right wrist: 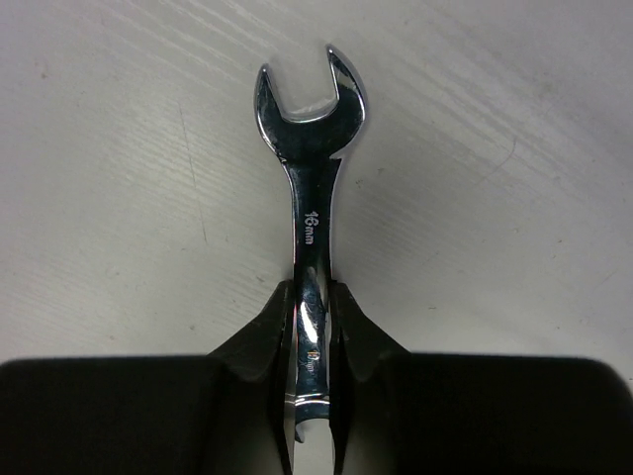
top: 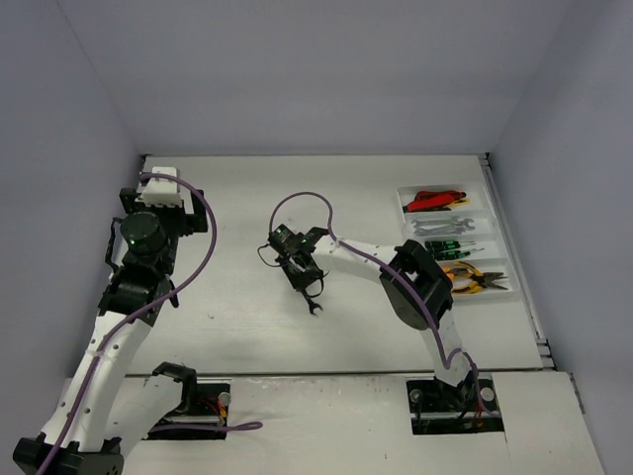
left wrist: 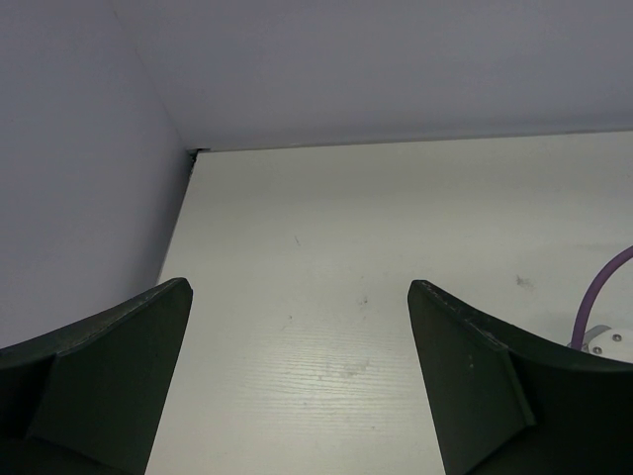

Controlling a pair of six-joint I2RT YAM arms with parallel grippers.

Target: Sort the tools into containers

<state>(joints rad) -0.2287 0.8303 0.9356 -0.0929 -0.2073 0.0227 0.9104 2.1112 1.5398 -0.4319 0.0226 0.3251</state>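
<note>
One silver wrench (right wrist: 312, 228), marked 16mm, over mid-worktop (top: 247, 332), well left of the tray (top: 403, 230). The right end effector (right wrist: 312, 317) grasps its shank. Long axis runs in line with the fingers, forked head outermost, toward the near edge. Left end effector (left wrist: 297, 297) released, fingers spread.

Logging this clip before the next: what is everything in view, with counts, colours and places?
White plastic four-compartment tray: one, table's right side.
Red-handled cutters: count unclear, tray's farthest compartment.
Silver wrenches: several, second compartment.
Black-and-green screwdrivers: several, third compartment.
Orange-and-yellow-handled pliers: count unclear, nearest compartment.
Silver open-end wrench marked 16mm: one, in right pincer, mid-table.
White table: one, beneath everything.
Purple cables: two, one along each arm.
Left pincer: one, black, open over bare table, far left.
Right pincer: one, black, shut on the 16mm wrench.
</note>
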